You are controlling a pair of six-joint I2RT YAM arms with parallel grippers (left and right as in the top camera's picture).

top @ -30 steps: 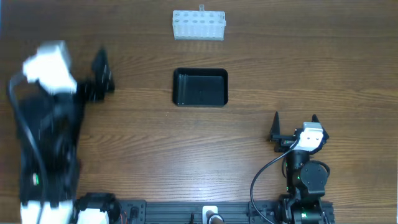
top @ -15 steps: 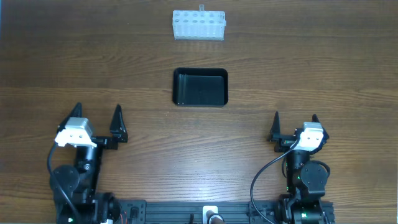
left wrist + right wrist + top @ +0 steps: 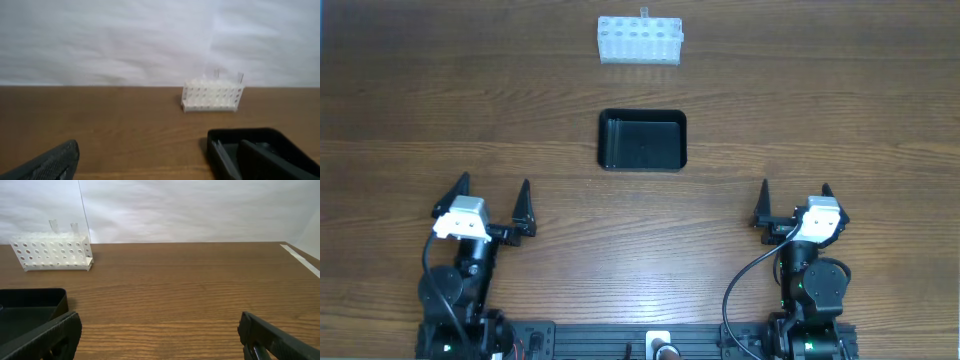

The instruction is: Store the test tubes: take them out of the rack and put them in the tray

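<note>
Fingers (image 3: 523, 203) on both arms are standing spread apart, holding nothing; the left gripper (image 3: 495, 185) and right gripper (image 3: 795, 190) are sitting near their bases. Two test tubes (image 3: 52, 226) are standing in the rack (image 3: 639, 41) at the desk's (image 3: 840, 90) far side, beyond the black tray (image 3: 642, 140). I am judging that a low reach risks clipping the tray, and the light rack risks tipping during extraction.

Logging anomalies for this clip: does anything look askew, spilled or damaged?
Nothing stands out. The rack stands upright and square, its tubes upright; the tray sits flat nearby, nothing spilled. The left gripper and right gripper are open, away from both.
</note>
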